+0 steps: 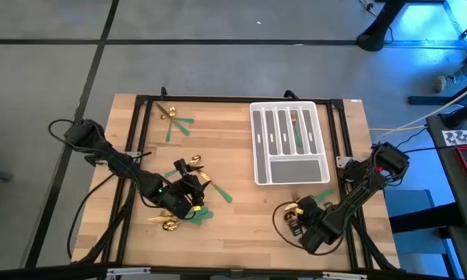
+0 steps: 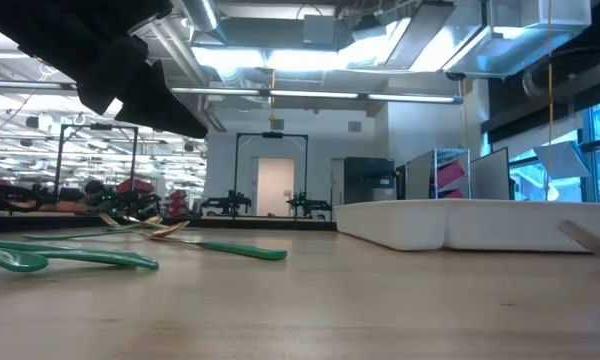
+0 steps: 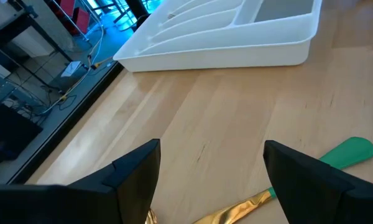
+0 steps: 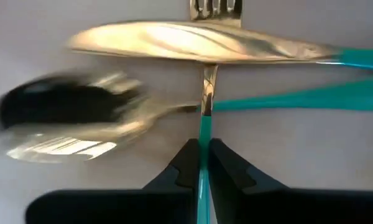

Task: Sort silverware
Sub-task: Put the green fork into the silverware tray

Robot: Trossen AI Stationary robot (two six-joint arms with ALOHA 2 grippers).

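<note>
The silverware has gold heads and green handles. A fork (image 4: 206, 93), a knife (image 4: 193, 42) and a spoon (image 4: 74, 124) lie bunched at the near right. The fork's tines reach under the knife blade. My right gripper (image 4: 202, 149) (image 1: 298, 215) is over them, shut on the fork. More pieces lie at the far left (image 1: 175, 123) and around my left gripper (image 1: 191, 179). That gripper (image 3: 211, 183) stands open above the table with nothing between its fingers, a gold-and-green piece (image 3: 351, 152) just ahead of it. My right gripper pinches the fork's slim green handle (image 4: 203, 134) between its two fingertips, just behind the gold neck. The fingers come from above, pointing steeply down. The fork's head end lies under the knife; whether the handle is off the table I cannot tell.
The grey-white slotted tray (image 1: 289, 167) stands at the far right of the table, with silverware in only one of its narrow slots. Loose silverware (image 2: 220, 248) lies at mid-left. A black frame (image 1: 241, 99) borders the table. Bare wood lies between the two arms.
</note>
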